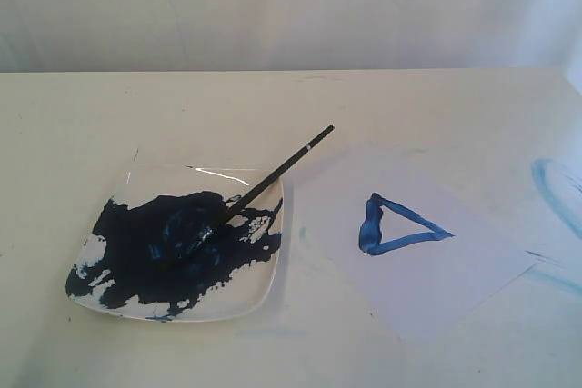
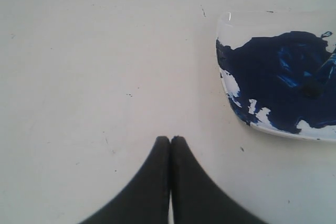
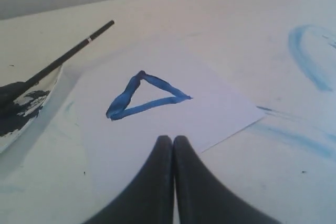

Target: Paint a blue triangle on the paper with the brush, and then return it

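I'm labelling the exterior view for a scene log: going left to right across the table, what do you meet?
Paint-smeared plate → paper bearing the blue triangle → pale blue smear.

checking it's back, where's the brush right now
In the exterior view the brush lies left of centre, bristles in the paint on the plate, handle overhanging its rim beside the paper.

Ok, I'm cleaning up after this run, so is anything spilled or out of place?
Yes: pale blue paint smears mark the bare table beside the paper, off the sheet. The paper lies askew. The brush rests in the plate.
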Controlling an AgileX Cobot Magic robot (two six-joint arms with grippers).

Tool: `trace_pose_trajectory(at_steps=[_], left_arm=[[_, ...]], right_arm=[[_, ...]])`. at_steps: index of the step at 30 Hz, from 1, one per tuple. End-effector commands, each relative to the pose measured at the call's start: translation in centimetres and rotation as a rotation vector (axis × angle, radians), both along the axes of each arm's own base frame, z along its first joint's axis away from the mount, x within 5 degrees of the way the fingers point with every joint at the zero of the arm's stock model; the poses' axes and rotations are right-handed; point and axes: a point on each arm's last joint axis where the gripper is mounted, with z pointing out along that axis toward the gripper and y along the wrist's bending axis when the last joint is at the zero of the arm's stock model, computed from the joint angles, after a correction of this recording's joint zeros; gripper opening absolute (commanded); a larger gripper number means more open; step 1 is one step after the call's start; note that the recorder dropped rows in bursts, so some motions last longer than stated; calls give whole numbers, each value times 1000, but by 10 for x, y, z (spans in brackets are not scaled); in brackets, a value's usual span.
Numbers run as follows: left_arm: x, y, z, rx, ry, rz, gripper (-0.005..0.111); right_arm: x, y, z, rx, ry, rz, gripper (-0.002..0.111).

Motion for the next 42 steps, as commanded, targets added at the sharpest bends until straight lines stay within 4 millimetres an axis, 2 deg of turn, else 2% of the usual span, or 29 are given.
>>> trace_pose_trajectory(at_steps=[1,11,23,42], left_arm=[[0,0,-1,-2,3,-6,0],[0,0,-1,-2,3,-6,0],[0,0,-1,-2,3,-6,0],[0,0,-1,-2,3,-6,0]], right_arm=[[0,-1,2,-95,-84,26,0],[0,-3,3,-157,-119,2,0],[3,-17,4,-169,-110,-256,0],[2,-17,3,-171,-100,-255,0]])
